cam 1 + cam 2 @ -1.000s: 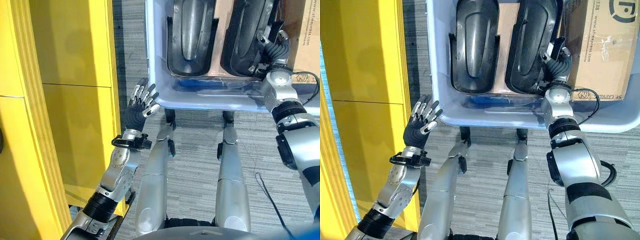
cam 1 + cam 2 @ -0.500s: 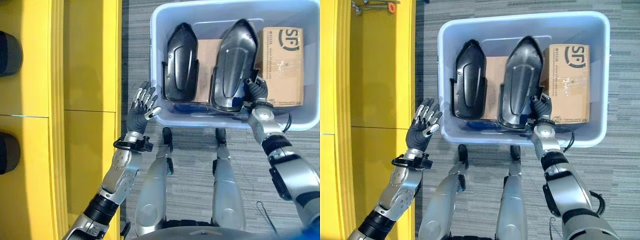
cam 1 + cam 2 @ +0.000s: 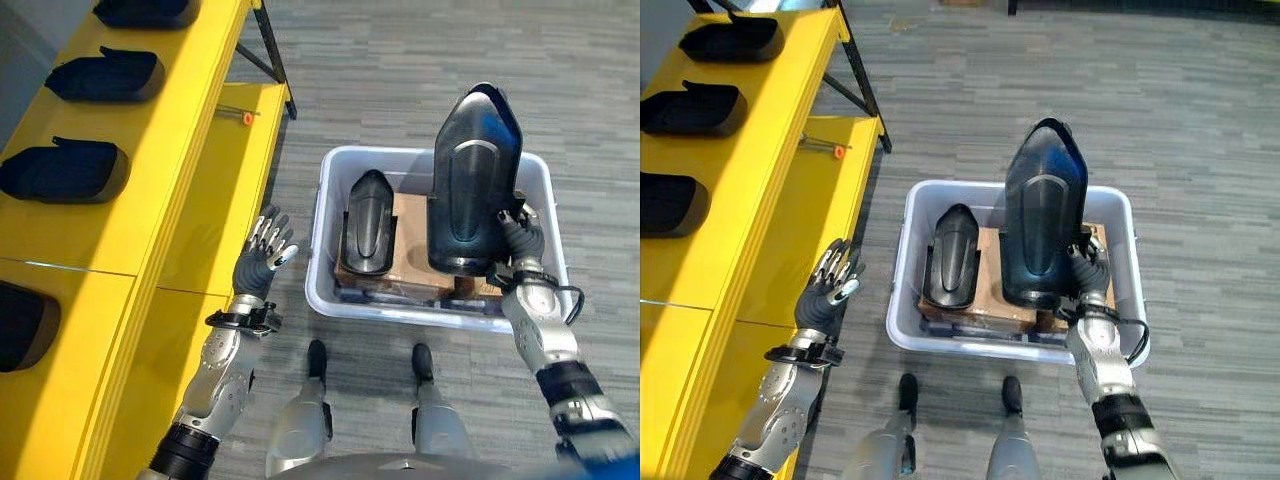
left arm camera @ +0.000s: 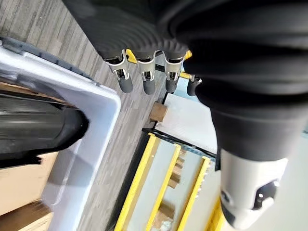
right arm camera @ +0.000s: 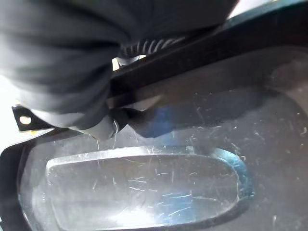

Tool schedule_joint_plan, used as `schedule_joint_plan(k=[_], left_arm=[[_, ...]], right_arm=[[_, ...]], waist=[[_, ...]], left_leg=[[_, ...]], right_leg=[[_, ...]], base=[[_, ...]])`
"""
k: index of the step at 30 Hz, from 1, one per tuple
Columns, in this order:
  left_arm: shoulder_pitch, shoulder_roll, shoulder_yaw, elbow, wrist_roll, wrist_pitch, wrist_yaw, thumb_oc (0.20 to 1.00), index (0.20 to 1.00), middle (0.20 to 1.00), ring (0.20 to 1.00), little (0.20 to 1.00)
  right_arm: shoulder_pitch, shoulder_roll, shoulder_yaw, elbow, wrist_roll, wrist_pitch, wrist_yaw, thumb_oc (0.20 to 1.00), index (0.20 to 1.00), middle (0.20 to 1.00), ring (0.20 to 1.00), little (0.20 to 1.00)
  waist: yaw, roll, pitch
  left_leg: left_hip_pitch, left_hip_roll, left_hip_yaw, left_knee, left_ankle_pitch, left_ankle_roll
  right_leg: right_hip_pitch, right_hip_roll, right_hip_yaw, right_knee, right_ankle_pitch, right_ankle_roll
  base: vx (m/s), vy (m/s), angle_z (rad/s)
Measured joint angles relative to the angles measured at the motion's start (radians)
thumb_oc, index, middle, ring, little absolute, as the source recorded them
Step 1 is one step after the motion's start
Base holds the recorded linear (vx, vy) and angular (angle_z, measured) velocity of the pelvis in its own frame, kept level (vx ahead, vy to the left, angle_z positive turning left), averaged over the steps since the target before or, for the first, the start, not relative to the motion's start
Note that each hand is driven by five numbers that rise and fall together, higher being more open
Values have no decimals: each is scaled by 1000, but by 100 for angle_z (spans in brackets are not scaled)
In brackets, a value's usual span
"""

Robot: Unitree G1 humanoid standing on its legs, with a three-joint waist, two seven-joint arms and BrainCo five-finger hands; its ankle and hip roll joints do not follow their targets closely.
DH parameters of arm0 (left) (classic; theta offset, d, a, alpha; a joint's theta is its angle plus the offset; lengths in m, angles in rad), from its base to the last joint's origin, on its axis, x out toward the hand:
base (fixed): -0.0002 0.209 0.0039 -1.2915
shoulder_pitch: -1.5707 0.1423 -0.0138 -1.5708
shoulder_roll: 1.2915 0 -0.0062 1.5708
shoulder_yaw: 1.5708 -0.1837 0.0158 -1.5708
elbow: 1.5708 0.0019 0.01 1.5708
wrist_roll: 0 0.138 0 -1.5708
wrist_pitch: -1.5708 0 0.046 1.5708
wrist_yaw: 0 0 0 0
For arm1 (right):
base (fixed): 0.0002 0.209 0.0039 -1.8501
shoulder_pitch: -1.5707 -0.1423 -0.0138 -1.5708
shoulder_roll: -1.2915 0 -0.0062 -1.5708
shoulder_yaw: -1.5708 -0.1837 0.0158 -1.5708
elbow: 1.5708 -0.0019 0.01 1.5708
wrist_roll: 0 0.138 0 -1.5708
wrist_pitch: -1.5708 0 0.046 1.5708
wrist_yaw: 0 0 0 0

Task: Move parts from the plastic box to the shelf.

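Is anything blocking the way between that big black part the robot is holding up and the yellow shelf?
Nothing visible. The black part in the right hand is above the plastic box; the left hand is at about the same height, beside the shelf.

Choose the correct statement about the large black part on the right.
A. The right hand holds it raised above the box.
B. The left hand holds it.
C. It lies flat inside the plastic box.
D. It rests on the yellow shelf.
A: the right hand grips the black part by its lower edge, lifted over the plastic box.

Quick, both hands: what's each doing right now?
Left hand: open, holding nothing, raised beside the box.
Right hand: shut on the black part, lifted above the box.
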Motion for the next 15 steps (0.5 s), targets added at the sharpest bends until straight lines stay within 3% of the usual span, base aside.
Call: schedule_joint_plan(k=[3, 7, 9, 15], left_arm=[[63, -1, 50, -2, 3, 18, -40, 1000, 1000, 1000, 1000, 1000], [102, -9, 61, -1, 34, 35, -46, 1000, 1000, 1000, 1000, 1000], [117, -13, 64, -1, 42, 40, -49, 1000, 1000, 1000, 1000, 1000], [172, -45, 92, -1, 68, 52, -62, 1000, 1000, 1000, 1000, 1000]], right_arm=[[130, 32, -26, -130, 5, -10, 67, 200, 200, 200, 200, 200], [175, 44, -22, -142, 5, -18, 116, 200, 200, 200, 200, 200], [184, 44, -20, -152, 8, -15, 127, 200, 200, 200, 200, 200], [201, 39, 1, -298, 2, -10, 161, 200, 200, 200, 200, 200]], waist=[[-15, -34, -81], [-18, -46, -172], [-16, -45, -180], [5, -46, -180]], left_leg=[[76, 15, 0, -6, -29, -6], [89, 23, -2, -6, -38, -11], [104, 23, -9, -6, -38, -7], [133, 38, -111, 5, -33, -12]], right_leg=[[76, 11, -5, -1, -25, -7], [92, 18, -8, 0, -36, -13], [110, 18, -12, 0, -37, -12], [195, 47, -101, 13, -72, -30]], base=[[75, -55, -4], [54, -36, 2], [17, -70, 17], [-38, -172, 41]])
